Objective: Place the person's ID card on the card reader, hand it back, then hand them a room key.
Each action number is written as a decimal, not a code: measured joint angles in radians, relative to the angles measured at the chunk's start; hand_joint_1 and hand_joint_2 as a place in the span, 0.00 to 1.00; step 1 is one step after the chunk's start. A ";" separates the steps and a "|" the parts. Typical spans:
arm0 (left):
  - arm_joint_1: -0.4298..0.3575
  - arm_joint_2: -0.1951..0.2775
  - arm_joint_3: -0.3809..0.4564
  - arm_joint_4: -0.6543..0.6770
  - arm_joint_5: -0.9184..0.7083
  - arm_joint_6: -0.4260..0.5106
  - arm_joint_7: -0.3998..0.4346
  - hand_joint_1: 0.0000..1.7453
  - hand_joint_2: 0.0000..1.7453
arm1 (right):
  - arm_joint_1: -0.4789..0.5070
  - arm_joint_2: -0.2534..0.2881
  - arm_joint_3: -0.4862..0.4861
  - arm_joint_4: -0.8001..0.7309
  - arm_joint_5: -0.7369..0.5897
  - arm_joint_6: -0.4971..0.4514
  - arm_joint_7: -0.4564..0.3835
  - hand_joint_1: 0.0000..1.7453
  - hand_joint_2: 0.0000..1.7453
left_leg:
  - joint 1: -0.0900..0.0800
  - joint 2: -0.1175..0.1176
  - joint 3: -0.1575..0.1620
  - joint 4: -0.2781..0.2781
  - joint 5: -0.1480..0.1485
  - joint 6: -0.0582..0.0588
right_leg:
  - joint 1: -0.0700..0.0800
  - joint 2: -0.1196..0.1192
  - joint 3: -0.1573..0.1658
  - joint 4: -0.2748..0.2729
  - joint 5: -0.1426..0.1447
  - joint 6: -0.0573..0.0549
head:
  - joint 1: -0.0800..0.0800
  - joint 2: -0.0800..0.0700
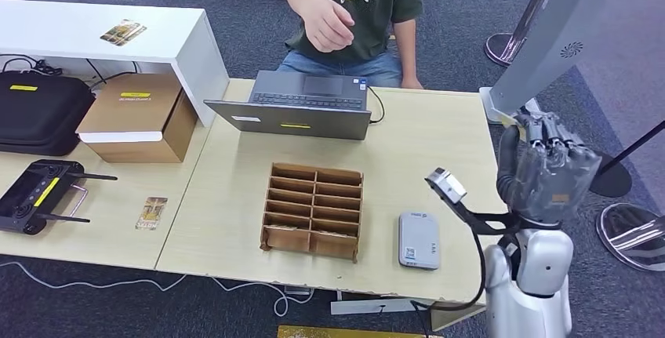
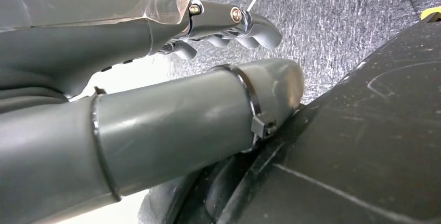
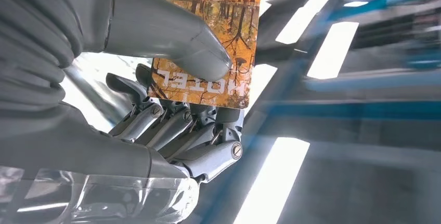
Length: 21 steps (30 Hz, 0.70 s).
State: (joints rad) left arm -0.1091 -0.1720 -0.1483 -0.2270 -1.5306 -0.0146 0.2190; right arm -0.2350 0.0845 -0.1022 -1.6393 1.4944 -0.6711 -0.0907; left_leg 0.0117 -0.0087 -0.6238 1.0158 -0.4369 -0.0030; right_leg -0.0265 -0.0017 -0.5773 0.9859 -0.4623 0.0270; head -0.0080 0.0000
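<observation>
Orange-printed hotel key card (image 3: 210,37) is pinched between the thumb and fingers (image 3: 171,125) of the robot's right hand (image 1: 549,169), raised beside the desk (image 1: 439,142) near the grey card reader (image 1: 418,240); a seated person's hand (image 1: 328,24) hovers above the laptop (image 1: 302,103); the left hand (image 2: 156,104) hangs open, holding nothing

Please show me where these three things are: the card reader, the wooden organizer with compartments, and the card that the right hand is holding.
card reader (image 1: 418,240), head view, middle of its grey top face.
wooden organizer (image 1: 314,209), head view, central divider.
card (image 3: 236,16), right wrist view, its upper printed face, clear of the thumb.
</observation>
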 joint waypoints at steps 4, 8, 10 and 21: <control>-0.004 0.001 -0.011 0.000 -0.003 -0.009 -0.004 0.00 0.00 | -0.140 -0.120 0.291 0.136 0.000 0.000 0.371 1.00 1.00 | 0.000 0.002 0.002 0.000 0.001 0.000 | 0.000 0.001 0.000 0.000 0.001 0.000 | 0.000 0.000; -0.010 0.002 -0.021 0.000 -0.008 -0.022 -0.011 0.00 0.00 | -0.240 -0.156 0.493 0.247 0.001 0.000 0.441 1.00 1.00 | 0.001 0.001 0.002 0.000 0.002 -0.001 | 0.000 0.000 0.000 0.001 0.001 0.000 | 0.000 0.000; -0.015 0.003 -0.027 0.000 -0.013 -0.031 -0.014 0.00 0.00 | -0.294 -0.153 0.553 0.311 0.000 0.000 0.434 1.00 1.00 | 0.001 0.001 0.002 0.000 0.002 -0.002 | 0.000 0.001 -0.001 0.001 0.001 0.000 | 0.000 0.000; -0.022 0.004 -0.048 0.000 -0.018 -0.048 -0.025 0.00 0.00 | -0.470 -0.091 0.668 0.539 0.000 0.018 0.421 1.00 1.00 | 0.001 -0.002 0.001 0.000 0.002 -0.002 | 0.000 -0.001 -0.001 0.002 0.000 0.000 | 0.000 0.000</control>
State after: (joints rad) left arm -0.1314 -0.1680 -0.1959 -0.2270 -1.5485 -0.0622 0.1941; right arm -0.7051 -0.0070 0.5656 -1.1003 1.4946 -0.6535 0.3305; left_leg 0.0123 -0.0107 -0.6228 1.0161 -0.4347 -0.0046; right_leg -0.0262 -0.0031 -0.5780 0.9875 -0.4618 0.0268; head -0.0081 0.0000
